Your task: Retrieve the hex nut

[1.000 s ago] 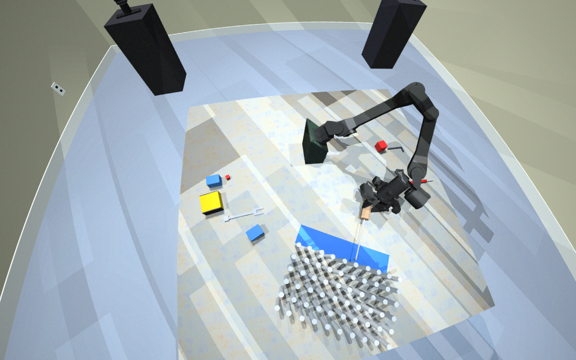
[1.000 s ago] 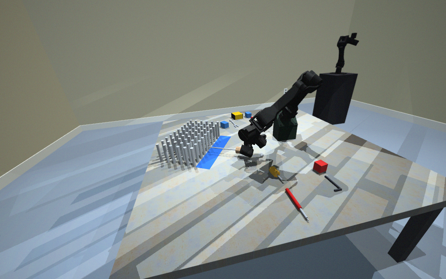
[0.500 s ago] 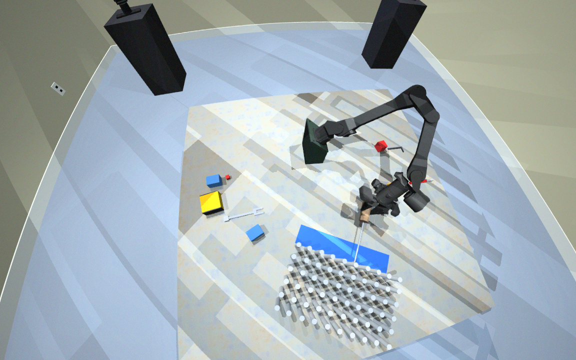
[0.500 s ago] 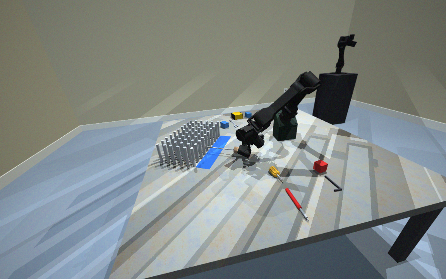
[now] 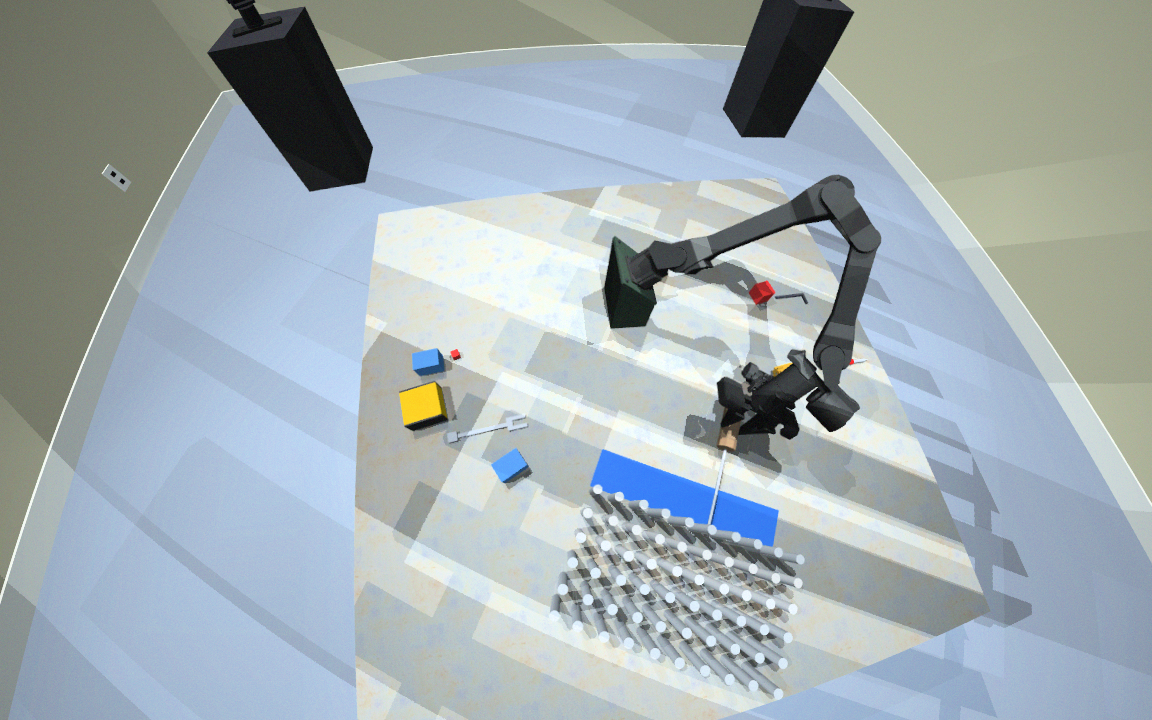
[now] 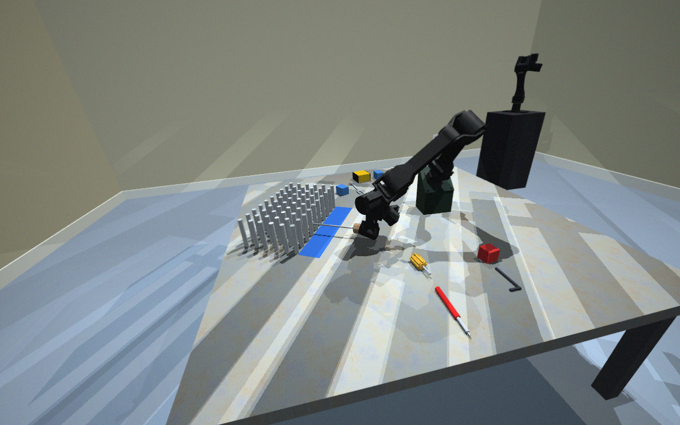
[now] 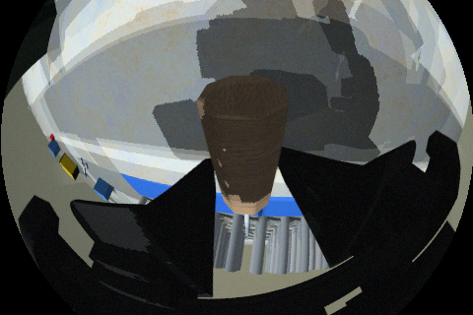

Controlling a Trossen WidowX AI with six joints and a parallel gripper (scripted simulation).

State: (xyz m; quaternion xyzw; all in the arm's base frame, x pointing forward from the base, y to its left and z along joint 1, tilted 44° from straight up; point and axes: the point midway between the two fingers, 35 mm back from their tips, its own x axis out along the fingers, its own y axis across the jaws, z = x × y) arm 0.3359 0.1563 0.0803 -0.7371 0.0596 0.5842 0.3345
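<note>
My gripper (image 5: 729, 428) (image 6: 366, 231) (image 7: 244, 159) is shut on the wooden handle (image 5: 727, 439) (image 6: 356, 227) (image 7: 246, 143) of a thin-rod tool. The rod (image 5: 719, 483) (image 6: 334, 226) reaches over the blue taped strip (image 5: 652, 480) (image 6: 310, 247) (image 7: 143, 187) toward the front row of spacers. Its shadow lies on the strip, so it is held above it. Its tip is at the front row; whether it touches a spacer cannot be told. The grey spacers (image 5: 652, 563) (image 6: 303, 217) (image 7: 257, 251) stand upright in rows. The hex nut cannot be made out in any view.
A red cube (image 5: 761, 291) (image 6: 488, 252), a black hex key (image 5: 790, 296) (image 6: 506, 279), a yellow-handled tool (image 6: 418, 262) and a red screwdriver (image 6: 447, 302) lie on the arm's side. A grey forked tool (image 5: 486, 430), blue blocks (image 5: 509, 464) (image 5: 427, 360) and a yellow block (image 5: 422, 403) lie on the other side.
</note>
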